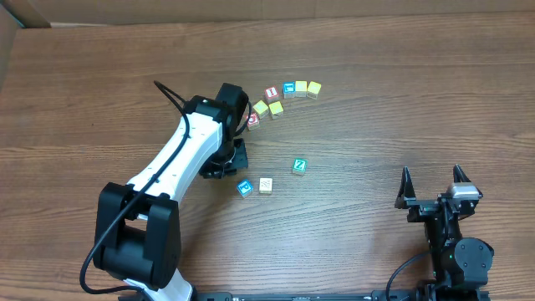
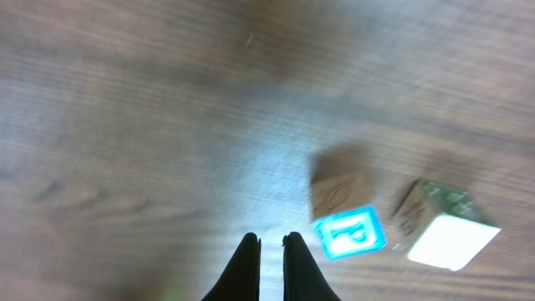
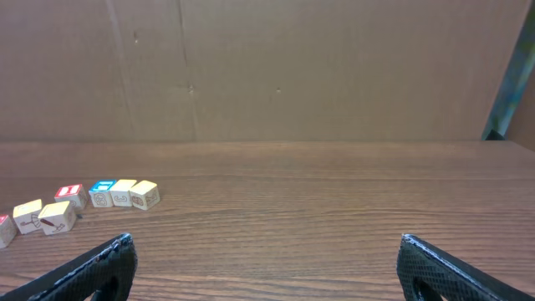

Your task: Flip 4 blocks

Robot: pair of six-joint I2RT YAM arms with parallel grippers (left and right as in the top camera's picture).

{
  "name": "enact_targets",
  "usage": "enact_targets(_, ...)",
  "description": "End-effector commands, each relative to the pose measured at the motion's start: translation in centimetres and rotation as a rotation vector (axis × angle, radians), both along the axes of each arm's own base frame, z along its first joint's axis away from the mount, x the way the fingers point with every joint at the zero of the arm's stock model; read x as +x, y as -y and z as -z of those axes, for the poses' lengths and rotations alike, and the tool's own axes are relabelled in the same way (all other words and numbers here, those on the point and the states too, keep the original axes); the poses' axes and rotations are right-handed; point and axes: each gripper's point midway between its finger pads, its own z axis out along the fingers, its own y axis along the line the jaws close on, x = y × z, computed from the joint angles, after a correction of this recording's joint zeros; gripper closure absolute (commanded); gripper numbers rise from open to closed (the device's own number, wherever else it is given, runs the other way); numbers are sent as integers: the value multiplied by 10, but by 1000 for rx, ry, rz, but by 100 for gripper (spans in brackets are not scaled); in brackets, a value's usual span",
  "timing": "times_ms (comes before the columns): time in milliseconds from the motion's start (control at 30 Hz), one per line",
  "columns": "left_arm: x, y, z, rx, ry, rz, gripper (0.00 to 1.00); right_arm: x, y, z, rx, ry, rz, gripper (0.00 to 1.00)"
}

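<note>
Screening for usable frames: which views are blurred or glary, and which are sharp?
Left wrist: blurred throughout, wood grain smeared; the blue P block is soft, and the pale block beside it has a washed-out bright face. Overhead: sharp, evenly lit, no glare. Right wrist: sharp, no glare, grain of the table crisp.

This looks like a robotics lab bench, though little of the room can be seen. A wood-grain table (image 1: 376, 92) is closed off by plain cardboard sheets (image 3: 334, 75). The left arm (image 1: 180, 159) and the right arm (image 1: 456, 242) are mounted at its near edge.
</note>
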Motion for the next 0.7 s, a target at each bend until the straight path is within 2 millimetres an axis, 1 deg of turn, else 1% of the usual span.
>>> enact_targets(0,-15,-6,1,25,-35,1,96,0,-1,2,-4,3,-6,0)
enact_targets(67,-26,-9,8,36,-68,5,96,0,-1,2,-4,3,-6,0)
enact_targets(133,-32,-11,16,40,-82,5,96,0,-1,2,-4,3,-6,0)
enact_targets(333,-40,-4,39,-16,-86,-7,96,0,-1,2,-4,2,-6,0)
enact_targets(500,-31,0,50,-39,-31,-9,96,0,-1,2,-4,2,-6,0)
enact_targets(667,-24,7,53,-70,0,-10,96,0,-1,2,-4,3,-6,0)
